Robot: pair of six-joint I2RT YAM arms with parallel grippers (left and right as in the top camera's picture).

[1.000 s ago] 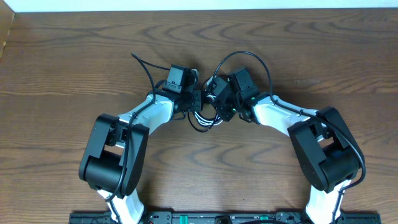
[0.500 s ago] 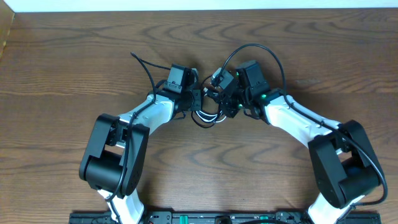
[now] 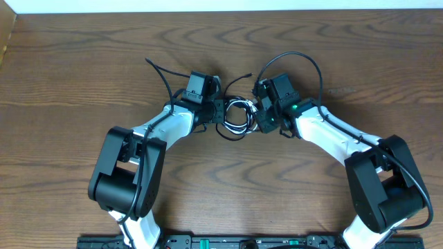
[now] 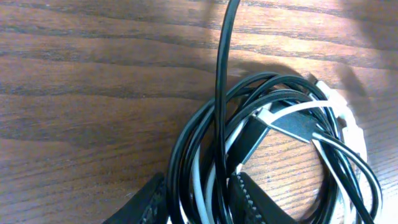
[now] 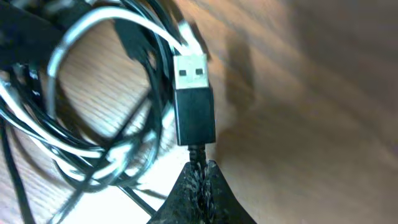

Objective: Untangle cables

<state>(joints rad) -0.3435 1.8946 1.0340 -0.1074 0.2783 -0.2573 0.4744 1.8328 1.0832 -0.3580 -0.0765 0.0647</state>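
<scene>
The cables (image 3: 235, 117), a black and a white cord coiled into one small bundle, lie on the wooden table between my two grippers. In the left wrist view the bundle (image 4: 280, 124) fills the lower middle and right of the frame. My left gripper (image 4: 199, 202) is shut on several black and white strands at its near edge, and one black strand (image 4: 222, 74) rises straight up. My right gripper (image 5: 200, 180) is shut on the black cord just behind its USB plug (image 5: 194, 106). From overhead the left gripper (image 3: 220, 113) and right gripper (image 3: 257, 117) flank the bundle.
Thick black arm wires arch over each wrist, one over the left (image 3: 163, 75) and one over the right (image 3: 304, 62). A free black cord end (image 3: 240, 78) points up and away from the bundle. The table's far edge (image 3: 221, 10) meets a white wall.
The right arm has swung to the right with the black plug end, moving away from the left gripper. The bundle now lies exposed between them. The left arm has stayed still.
</scene>
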